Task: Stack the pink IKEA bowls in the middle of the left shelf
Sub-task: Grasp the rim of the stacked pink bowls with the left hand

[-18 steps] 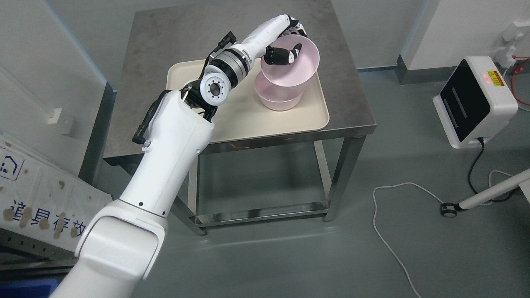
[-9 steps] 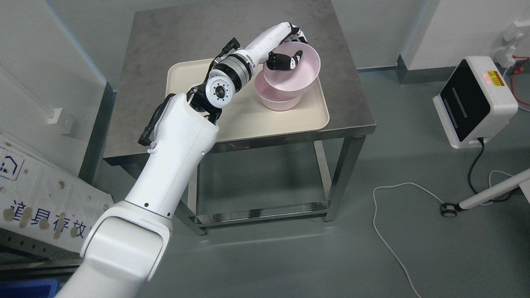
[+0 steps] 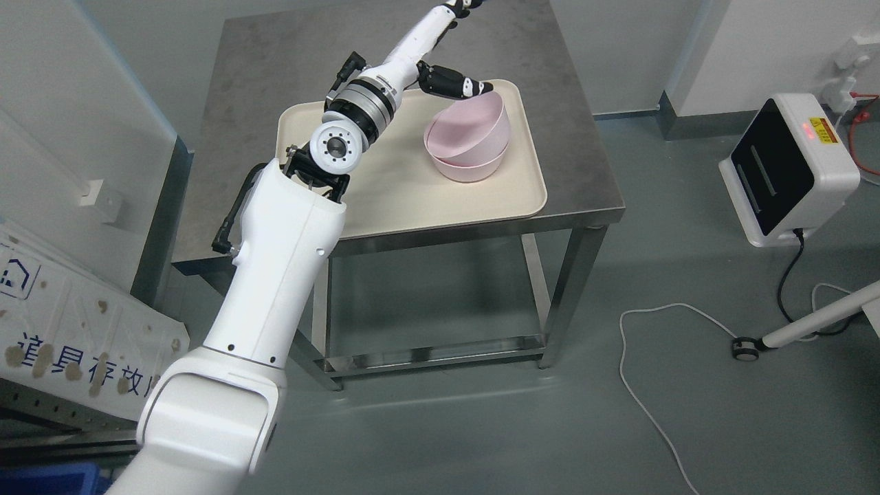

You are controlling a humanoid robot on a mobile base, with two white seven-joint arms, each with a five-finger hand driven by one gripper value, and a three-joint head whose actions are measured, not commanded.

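Two pink bowls sit nested on the cream tray (image 3: 405,196) on the steel table (image 3: 275,62). The upper pink bowl (image 3: 471,127) leans tilted inside the lower pink bowl (image 3: 469,172). My left hand (image 3: 471,41) hovers just behind and above them, open, its fingers spread. Its black thumb (image 3: 457,84) reaches over the upper bowl's back rim, and the other fingers run off the top edge of the picture. Nothing is in the hand. No shelf shows clearly.
A white and black box-shaped device (image 3: 787,172) stands on the floor at the right, with cables (image 3: 653,412) trailing across the grey floor. A white printed panel (image 3: 62,330) leans at the lower left. Grey walls flank the table.
The left hand lowered the upper bowl into the lower one, let go of it and rose up and back with its fingers spread. The upper bowl now rests tilted in the lower.
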